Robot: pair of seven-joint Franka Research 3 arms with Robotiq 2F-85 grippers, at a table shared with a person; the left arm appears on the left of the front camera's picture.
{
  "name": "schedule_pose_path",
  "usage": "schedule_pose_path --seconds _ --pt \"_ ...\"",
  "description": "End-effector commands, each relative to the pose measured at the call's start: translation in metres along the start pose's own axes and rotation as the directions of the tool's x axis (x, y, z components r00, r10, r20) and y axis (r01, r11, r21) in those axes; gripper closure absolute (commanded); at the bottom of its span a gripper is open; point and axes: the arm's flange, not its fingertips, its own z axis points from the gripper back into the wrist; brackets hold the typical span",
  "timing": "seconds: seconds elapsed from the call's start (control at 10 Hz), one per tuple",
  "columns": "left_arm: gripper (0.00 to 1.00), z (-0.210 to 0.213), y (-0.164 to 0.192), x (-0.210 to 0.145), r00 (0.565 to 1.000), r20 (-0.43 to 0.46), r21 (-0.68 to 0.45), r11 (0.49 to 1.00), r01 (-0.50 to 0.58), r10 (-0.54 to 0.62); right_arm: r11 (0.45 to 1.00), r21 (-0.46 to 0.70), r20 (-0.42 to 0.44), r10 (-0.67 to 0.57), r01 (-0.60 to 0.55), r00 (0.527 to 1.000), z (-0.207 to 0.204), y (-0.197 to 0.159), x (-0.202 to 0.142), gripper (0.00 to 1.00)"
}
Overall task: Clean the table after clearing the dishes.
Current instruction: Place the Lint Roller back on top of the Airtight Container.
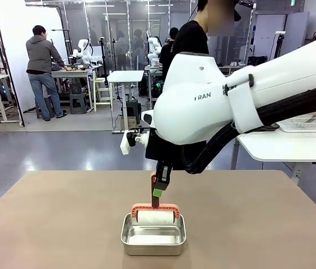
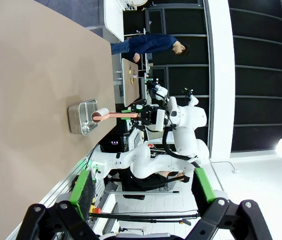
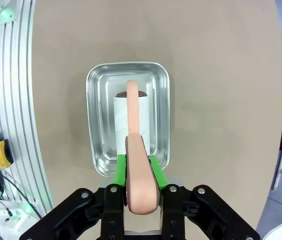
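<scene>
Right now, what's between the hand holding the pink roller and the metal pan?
Just the roller's pink handle, running from the right hand down to the white roll just above the pan, per the right wrist view.

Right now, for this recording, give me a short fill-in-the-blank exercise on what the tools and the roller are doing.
1. The right tool is shut on the roller's ____ handle.
2. The roller's white head is just above the steel ____.
3. The left tool stands ____, holding nothing.
4. The pan rests on the ____.

Missing words: pink; pan; open; table
</scene>
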Motion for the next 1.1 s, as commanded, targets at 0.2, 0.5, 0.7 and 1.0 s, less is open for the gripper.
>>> schedule_pose_path --seconds 0.2,0.5,0.7,1.0 --pt "0.00 0.002 -0.001 -0.002 1.000 0.005 0.004 1.000 0.000 0.000 0.999 0.043 0.033 0.008 -0.009 0.999 -0.017 -0.011 0.000 0.78" --pt "0.00 0.002 -0.001 -0.002 1.000 0.005 0.004 1.000 0.000 0.000 0.998 0.052 0.015 0.020 -0.021 1.000 -0.040 -0.022 -0.003 0.78" --pt "0.00 0.002 -0.001 -0.002 1.000 0.005 0.004 1.000 0.000 0.000 0.998 0.055 0.008 0.013 -0.013 1.000 -0.050 -0.032 -0.005 0.78" --pt "0.00 0.002 -0.001 -0.002 1.000 0.005 0.004 1.000 0.000 0.000 0.998 0.050 0.027 0.026 -0.027 0.999 -0.064 -0.044 -0.009 0.78"
